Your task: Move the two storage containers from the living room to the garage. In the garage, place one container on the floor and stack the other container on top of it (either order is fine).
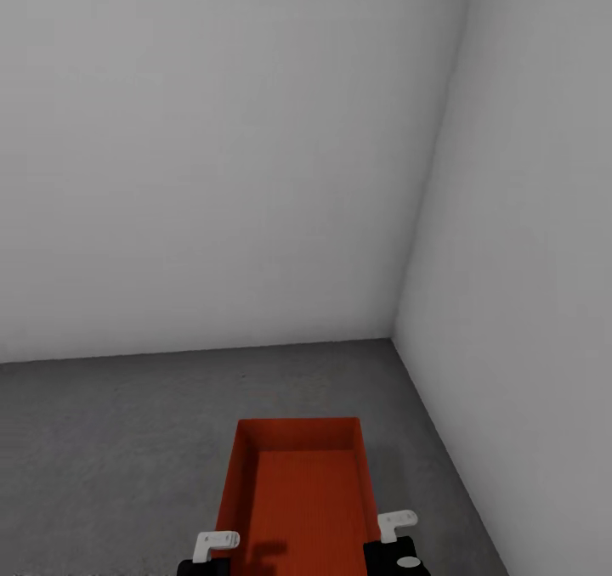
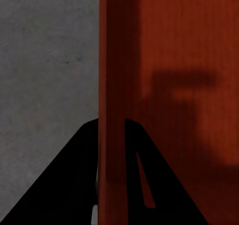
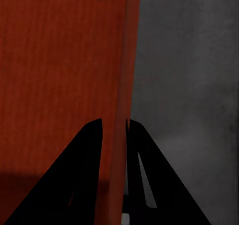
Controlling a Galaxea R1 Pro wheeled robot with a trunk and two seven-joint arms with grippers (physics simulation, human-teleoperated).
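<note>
Orange-red open-top plastic bin [image 1: 299, 495] held over dark grey concrete floor [image 1: 119, 440], near pale grey wall corner [image 1: 393, 321]
Left gripper [image 2: 112, 135] and right gripper [image 3: 114, 130] each clamped on a side wall

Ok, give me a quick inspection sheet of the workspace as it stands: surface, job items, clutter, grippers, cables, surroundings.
Surface: dark grey speckled concrete floor, bare where visible.
Job's things: one orange-red storage container, open top up, empty, carried between both arms near the room's corner; whether it touches the floor cannot be told. A second container: nothing seen.
Clutter: nothing seen.
Grippers: left gripper has its fingers astride the container's left wall; right gripper is likewise astride the right wall. Both look closed on the thin walls.
Cables: nothing seen.
Surroundings: plain pale grey walls meeting in a corner ahead and to the right; this looks like the garage.
</note>
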